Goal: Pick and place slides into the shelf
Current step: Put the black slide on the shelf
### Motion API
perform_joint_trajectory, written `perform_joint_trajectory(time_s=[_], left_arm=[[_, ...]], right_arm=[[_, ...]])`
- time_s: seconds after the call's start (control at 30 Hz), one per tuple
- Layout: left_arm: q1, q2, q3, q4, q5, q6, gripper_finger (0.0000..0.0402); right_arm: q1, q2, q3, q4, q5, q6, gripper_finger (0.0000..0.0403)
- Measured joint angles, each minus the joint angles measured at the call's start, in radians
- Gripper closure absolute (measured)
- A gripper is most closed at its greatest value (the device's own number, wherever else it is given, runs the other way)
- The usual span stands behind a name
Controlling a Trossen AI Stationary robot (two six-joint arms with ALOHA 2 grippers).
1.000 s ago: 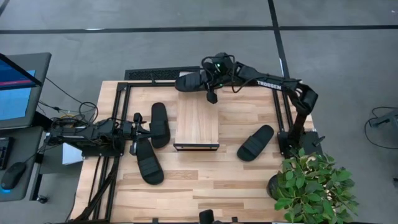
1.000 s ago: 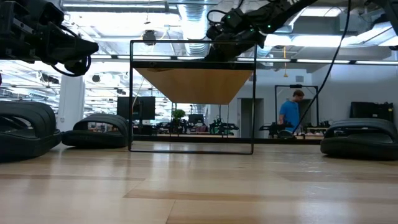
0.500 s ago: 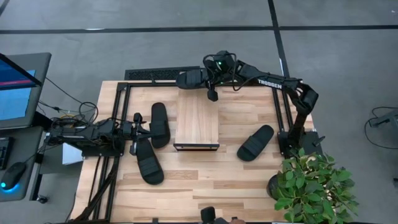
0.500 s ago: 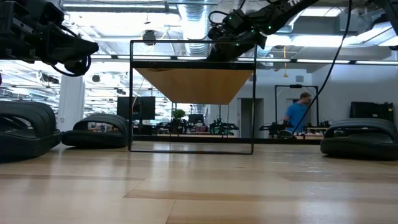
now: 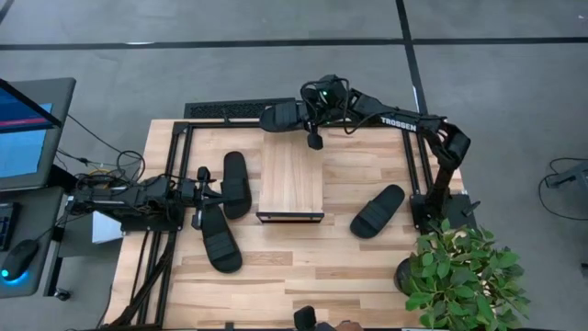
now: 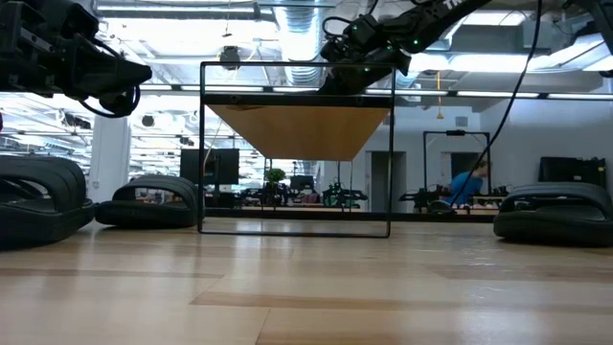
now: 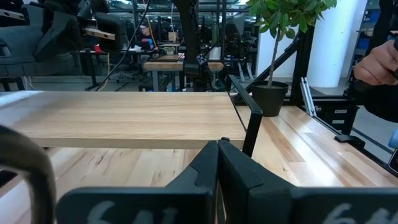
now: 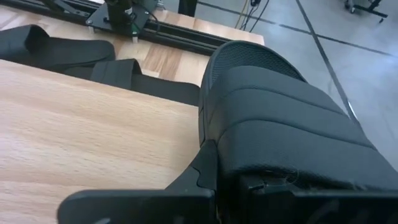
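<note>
My right gripper (image 5: 306, 118) is shut on one black slide (image 5: 283, 116) and holds it in the air just past the far edge of the shelf (image 5: 290, 179), a low rack with a light-wood top. Two slides (image 5: 236, 184) (image 5: 220, 239) lie flat on the table to the left of the shelf. Another slide (image 5: 378, 211) lies to its right. My left gripper (image 7: 217, 163) is shut and empty; it waits level at the table's left side, close to the two slides there. My right gripper holds the slide at one end of its wide ribbed strap (image 8: 227, 158). One finger (image 8: 204, 169) lies against the strap's outer side; the strap hides the other. The fingers slant down from the table's right far side. The slide is lifted clear above the shelf's far edge.
A black rail (image 5: 225, 111) and black straps (image 8: 62, 50) run along the table's far edge behind the shelf. A potted plant (image 5: 464, 276) stands at the near right corner. A monitor (image 5: 28, 129) stands off the table's left. A person's hand (image 7: 379, 62) shows at the near edge.
My right gripper has stayed in place over the shelf's far edge and rolled a little about its own axis, turning the held slide with it. The slide stays lifted.
</note>
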Motion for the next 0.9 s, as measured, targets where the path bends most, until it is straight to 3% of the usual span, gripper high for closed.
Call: perform_joint_trajectory(time_s=[0.57,0.9], left_arm=[[0.0,0.0,0.0,0.0,0.0,0.001,0.0401],[0.0,0.0,0.0,0.0,0.0,0.006,0.0401]], right_arm=[[0.006,0.001,0.043,0.033,-0.001,0.0,0.0403],[0.005,0.091,0.057,0.048,0.0,0.007,0.0403]])
